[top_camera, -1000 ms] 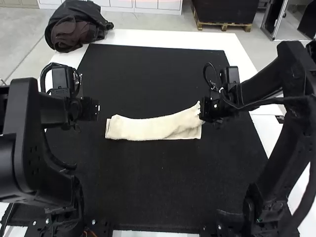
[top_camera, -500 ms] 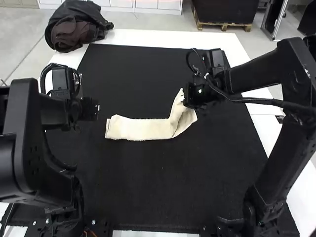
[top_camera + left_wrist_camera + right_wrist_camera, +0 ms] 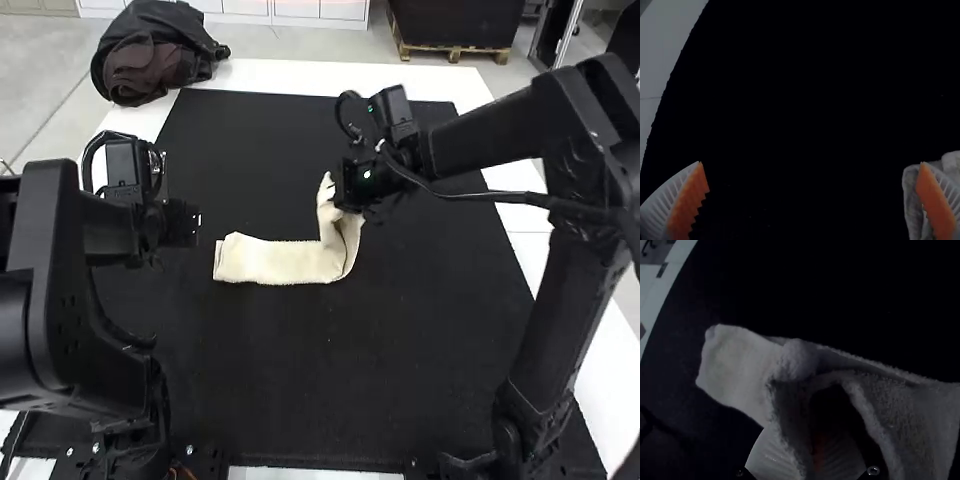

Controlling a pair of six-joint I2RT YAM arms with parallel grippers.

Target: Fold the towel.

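The cream towel (image 3: 280,261) lies as a narrow folded strip on the black mat, its right end raised and bent back toward the left. My right gripper (image 3: 340,190) holds that raised end, and in the right wrist view the gripper (image 3: 807,442) is shut on the towel (image 3: 732,367), partly covered by cloth. Just beyond the strip's left end is my left gripper (image 3: 196,220), above the mat. In the left wrist view this gripper (image 3: 811,163) stands open, its fingers wide apart, one overlapping the edge of the towel (image 3: 912,202) in view.
The black mat (image 3: 320,370) covers most of the white table (image 3: 350,78). A dark bag with brown cloth (image 3: 155,55) sits at the table's far left corner. Bare mat lies in front of the towel and beyond it.
My right gripper has moved left, carrying the towel's right end up and back over toward the middle, so the flat stretch is shorter. The left arm has kept still.
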